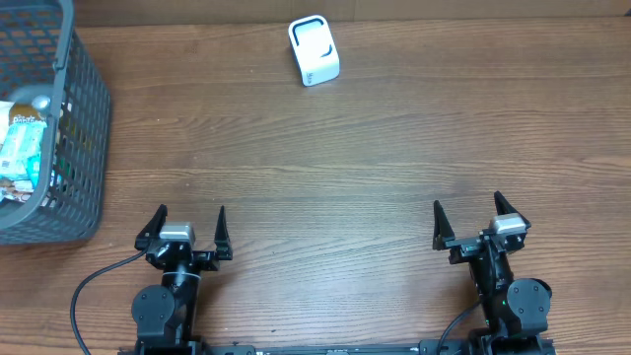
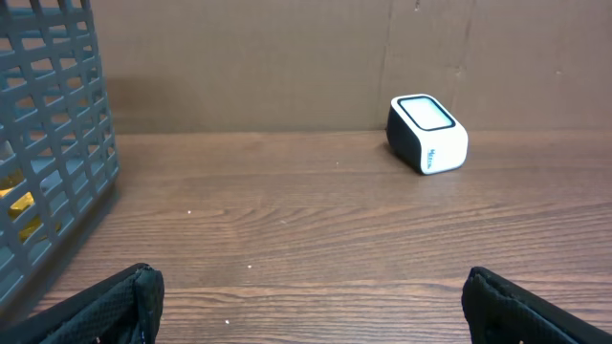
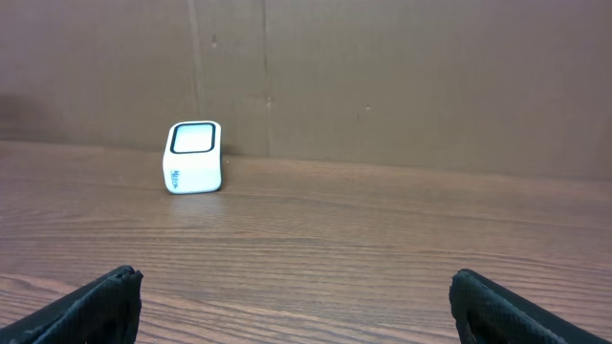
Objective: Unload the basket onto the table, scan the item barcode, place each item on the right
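Note:
A small white scanner [image 1: 314,50] with a dark window stands at the back of the wooden table, also seen as the scanner [image 2: 427,134] and the scanner [image 3: 194,157] from the wrists. Packaged items [image 1: 22,148] lie in the grey basket [image 1: 84,128] at the far left; no barcode is readable. My left gripper [image 1: 189,225] rests open at the front left, its fingers [image 2: 115,306] wide apart over bare wood. At the front right, my right gripper [image 1: 467,215] is open too, with nothing between its fingers [image 3: 492,306].
The basket's wall [image 2: 57,143] fills the left edge of the left wrist view. A brown cardboard wall [image 3: 382,76] runs behind the table. A black cable [image 1: 94,286] trails from the left gripper.

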